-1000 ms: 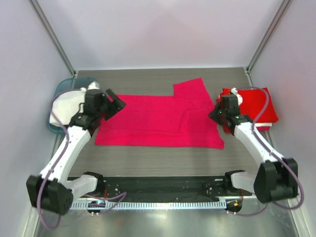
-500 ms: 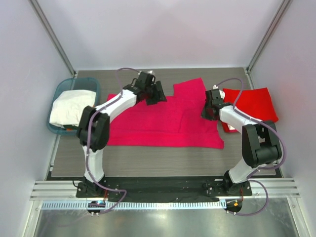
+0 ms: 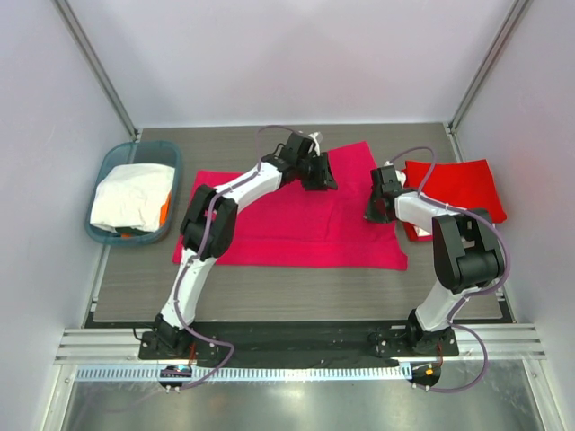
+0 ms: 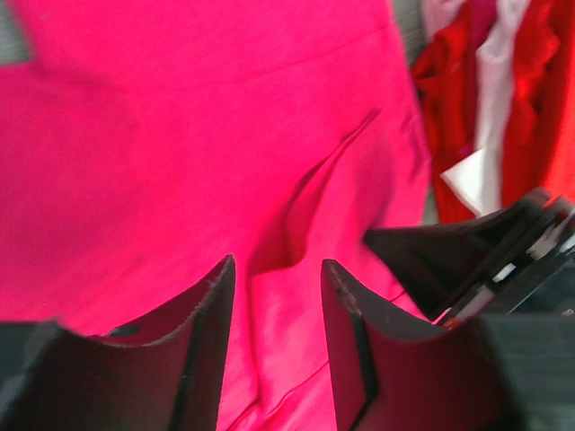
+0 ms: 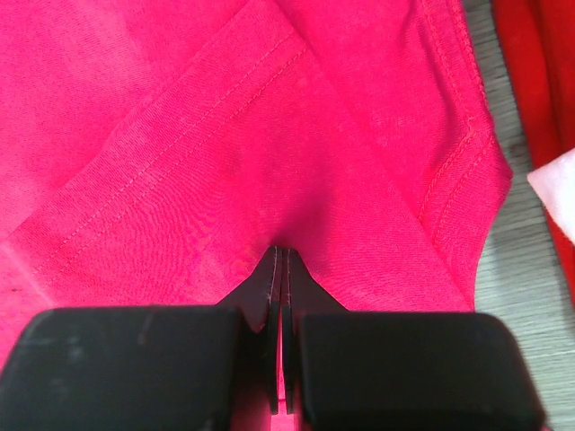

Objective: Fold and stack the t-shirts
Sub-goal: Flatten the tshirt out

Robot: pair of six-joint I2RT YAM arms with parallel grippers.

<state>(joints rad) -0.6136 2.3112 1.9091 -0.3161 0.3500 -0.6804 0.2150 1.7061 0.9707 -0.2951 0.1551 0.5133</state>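
The pink shirt (image 3: 287, 220) lies spread flat mid-table, one sleeve reaching toward the far edge, with the red stack (image 3: 458, 189) just off its right side and a white shirt (image 3: 130, 197) bundled in the basket (image 3: 106, 162) at the left. The right claw (image 3: 375, 206) sits at the shirt's right edge, its jaws together on what looks like a thin pinch of cloth that puckers around the tips. The left claw (image 3: 322, 172) is down by the far sleeve, jaws apart, with a raised crease of the shirt between them and nothing gripped. The main risk is an uneven lift: if the right side rises before the left has closed, the shirt would drag and twist rather than fold. The right pinch looks shallow, so the cloth may slip out under tension. The left claw could catch only the top layer of the crease. A wide swing on the right might also snag the red stack.
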